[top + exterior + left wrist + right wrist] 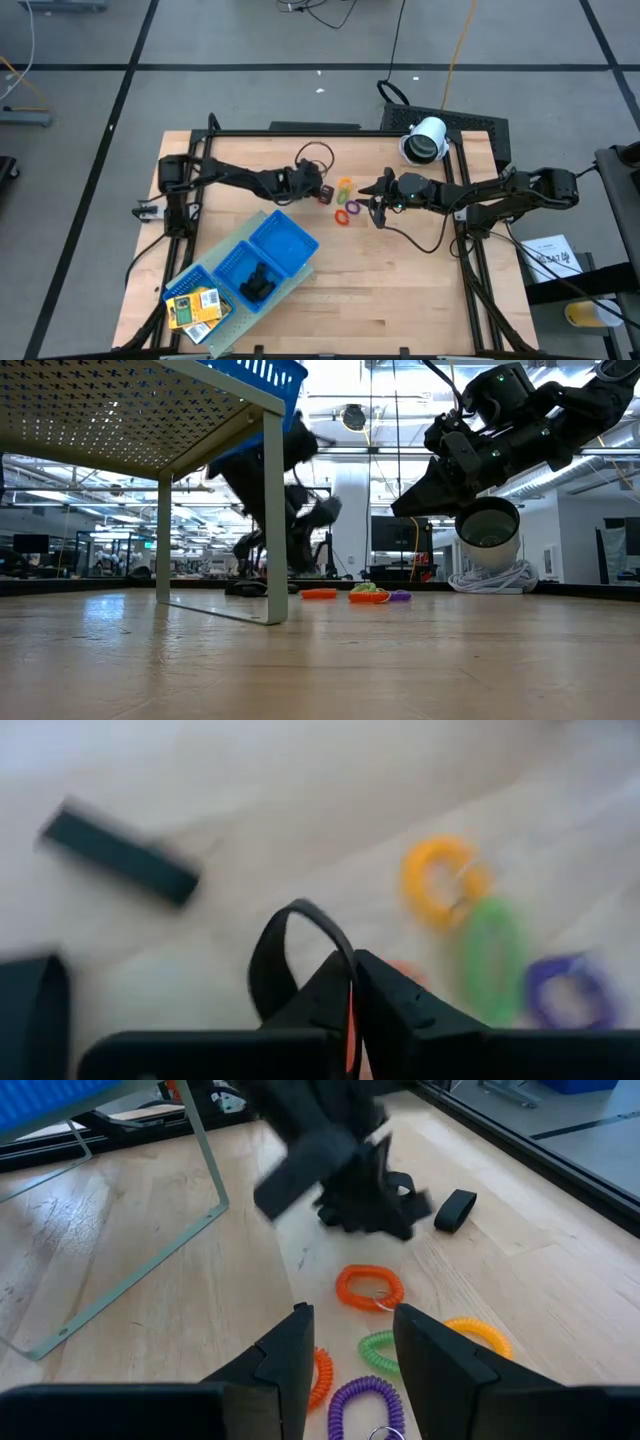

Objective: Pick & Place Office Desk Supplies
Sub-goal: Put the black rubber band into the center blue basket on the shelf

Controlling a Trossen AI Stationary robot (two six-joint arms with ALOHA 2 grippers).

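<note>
Landmark: the blue tray (283,243), a three-compartment basket raised on a pale perforated stand (120,410); every place below is told from it.
Coil rings: a small cluster lies flat on the wooden table (400,290), beyond the tray's far corner, between my two grippers. They are springy coiled loops, each a closed ring with no clear long axis.
Orange ring (369,1288): the one nearest my left gripper, apart from the others.
Green ring (376,1348): just beside the yellow ring (482,1334) and the purple ring (366,1406).
Second orange ring (321,1375): close under my right fingers, half hidden by them.
Black clip on table (455,1210): a short dark bar lying flat beside my left fingertips, on the left gripper's side of the cluster; its long axis runs slantwise across the boards.
Black looped clip (290,955): a thin dark strap bent into an arch, standing up out of my left fingertips, its open ends down between them.
Left gripper (318,189): low at the table just past the tray's far corner, fingers pressed together, pinching the black looped clip.
Right gripper (377,206): hovering on the far side of the cluster from the tray, fingers (433,1352) spread apart with nothing between them, pointed at the rings.
In the tray: dark clip pieces (255,283) in the middle compartment, yellow printed packs (192,307) in the end compartment farthest from the rings.
White cylinder (426,140): lying well beyond the rings, its dark open end toward the table.
</note>
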